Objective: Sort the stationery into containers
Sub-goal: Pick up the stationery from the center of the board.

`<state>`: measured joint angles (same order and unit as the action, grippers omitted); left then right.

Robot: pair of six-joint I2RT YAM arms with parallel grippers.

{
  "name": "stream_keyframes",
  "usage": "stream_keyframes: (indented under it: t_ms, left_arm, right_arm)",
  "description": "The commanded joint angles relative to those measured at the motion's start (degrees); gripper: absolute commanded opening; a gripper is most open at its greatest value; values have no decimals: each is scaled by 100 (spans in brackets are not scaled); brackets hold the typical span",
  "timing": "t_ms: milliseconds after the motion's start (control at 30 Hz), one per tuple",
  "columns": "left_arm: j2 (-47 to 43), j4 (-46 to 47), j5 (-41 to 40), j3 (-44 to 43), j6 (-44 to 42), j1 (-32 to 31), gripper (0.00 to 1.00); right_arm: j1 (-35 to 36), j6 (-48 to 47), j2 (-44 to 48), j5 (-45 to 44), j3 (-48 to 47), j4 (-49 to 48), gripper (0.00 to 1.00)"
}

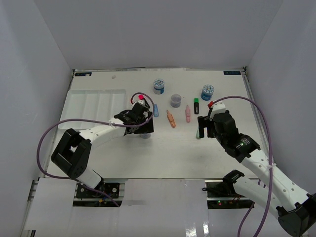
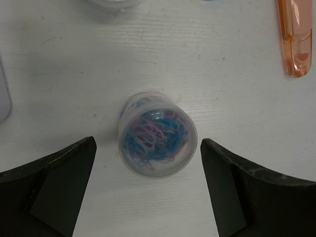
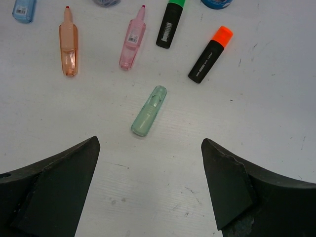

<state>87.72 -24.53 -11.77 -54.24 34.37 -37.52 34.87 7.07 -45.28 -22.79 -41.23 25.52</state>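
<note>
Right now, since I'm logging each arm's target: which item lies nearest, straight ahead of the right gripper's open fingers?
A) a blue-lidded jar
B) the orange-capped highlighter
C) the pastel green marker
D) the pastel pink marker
C: in the right wrist view the pastel green marker lies untouched just ahead of the open right gripper, centred between its fingers, with everything else farther off.
</note>
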Motion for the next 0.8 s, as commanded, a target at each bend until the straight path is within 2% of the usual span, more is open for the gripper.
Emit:
stream_keyframes:
  t_ms: [0,333,533,733,767]
  left_arm:
    - [131,72,-203,-219,87,-124,98]
    - [272,54,-370,-219,246,-230,85]
    - [254,80,-537,-271,281,-230,82]
    - [307,98,-511,-368,254,-230,69]
    - [281,98,-511,-386,263,-230,63]
  right_arm:
    - [-24,14,89,-59,80,-214,90]
    - [-24,-4,151,37,186,-249,90]
    - [-24,-30,151,134,203,-284,90]
    - [-24,-57,151,239,203,-293,90]
    - [-24,-57,168,274,195,-293,90]
